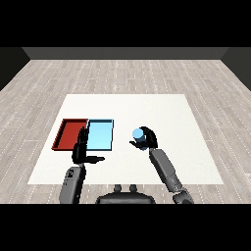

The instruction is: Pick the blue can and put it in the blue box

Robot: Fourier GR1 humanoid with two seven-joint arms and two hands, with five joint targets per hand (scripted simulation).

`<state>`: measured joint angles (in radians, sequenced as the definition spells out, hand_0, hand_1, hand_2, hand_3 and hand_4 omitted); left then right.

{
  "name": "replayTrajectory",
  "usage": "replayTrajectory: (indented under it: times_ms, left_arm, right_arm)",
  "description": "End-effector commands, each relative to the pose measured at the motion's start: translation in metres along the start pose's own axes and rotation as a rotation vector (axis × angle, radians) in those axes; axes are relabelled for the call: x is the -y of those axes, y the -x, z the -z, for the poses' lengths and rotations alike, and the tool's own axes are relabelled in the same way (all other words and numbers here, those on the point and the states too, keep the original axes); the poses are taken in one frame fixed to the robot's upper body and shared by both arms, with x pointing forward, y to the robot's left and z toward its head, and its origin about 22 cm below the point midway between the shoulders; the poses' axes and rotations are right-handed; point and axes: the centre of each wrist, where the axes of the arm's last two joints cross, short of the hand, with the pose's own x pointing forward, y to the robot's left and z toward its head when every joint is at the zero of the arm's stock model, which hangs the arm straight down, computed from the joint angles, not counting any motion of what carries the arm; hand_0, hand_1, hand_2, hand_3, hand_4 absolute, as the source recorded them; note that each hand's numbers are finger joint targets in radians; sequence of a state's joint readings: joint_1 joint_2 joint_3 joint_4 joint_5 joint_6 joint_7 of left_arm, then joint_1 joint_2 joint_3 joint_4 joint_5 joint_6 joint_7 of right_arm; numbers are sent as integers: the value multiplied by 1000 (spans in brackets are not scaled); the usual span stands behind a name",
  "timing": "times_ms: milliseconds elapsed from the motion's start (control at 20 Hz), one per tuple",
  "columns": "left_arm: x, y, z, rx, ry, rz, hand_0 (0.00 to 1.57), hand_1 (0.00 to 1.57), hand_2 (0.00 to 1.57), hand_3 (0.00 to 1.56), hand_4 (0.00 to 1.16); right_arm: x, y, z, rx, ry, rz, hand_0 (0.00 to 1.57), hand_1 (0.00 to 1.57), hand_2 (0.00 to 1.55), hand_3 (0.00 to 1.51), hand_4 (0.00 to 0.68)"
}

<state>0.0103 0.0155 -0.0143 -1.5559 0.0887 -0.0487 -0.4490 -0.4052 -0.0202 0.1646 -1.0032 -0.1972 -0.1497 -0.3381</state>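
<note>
The right hand (148,139) has its fingers curled round the blue can (138,134), holding it upright above the white surface (147,105), just right of the light blue tray (100,147) and apart from it. No writing can be read on the can. The left hand (81,151) has straight fingers, thumb out, holding nothing, by the trays' near edge. The red tray (62,135) touches the blue tray's left side, near the surface's left edge. Nothing shows inside either tray.

white table (147,105) | on it: red tray (66,133), light blue tray (101,135)
</note>
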Motion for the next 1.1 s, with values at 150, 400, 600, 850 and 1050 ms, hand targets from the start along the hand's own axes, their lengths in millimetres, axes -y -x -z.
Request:
replayTrajectory:
  times_ms: [150, 400, 600, 850, 1050]
  left_arm:
    - [29, 3, -3, -64, 63, -44, 0, 0, 0, 0, 0]
    - [34, 9, 10, -132, 113, -75, 0, 0, 0, 0, 0]
    - [47, 16, 27, -144, 117, -50, 0, 0, 0, 0, 0]
    - [49, 10, 18, -140, 138, -95, 0, 0, 0, 0, 0]
    - [82, 41, 29, -147, 160, -27, 0, 0, 0, 0, 0]
  right_arm:
    - [-11, -47, 19, 144, -58, -15, 1470, 1470, 1441, 1409, 651]
    - [-22, -41, 25, 187, -82, -3, 1432, 1432, 1451, 1424, 661]
    - [-24, -58, 19, 201, -91, 2, 1432, 1432, 1448, 1419, 659]
    - [-30, -72, 11, 225, -91, -6, 1432, 1432, 1448, 1419, 659]
    - [-44, -55, 7, 212, -103, -2, 1435, 1435, 1433, 1406, 661]
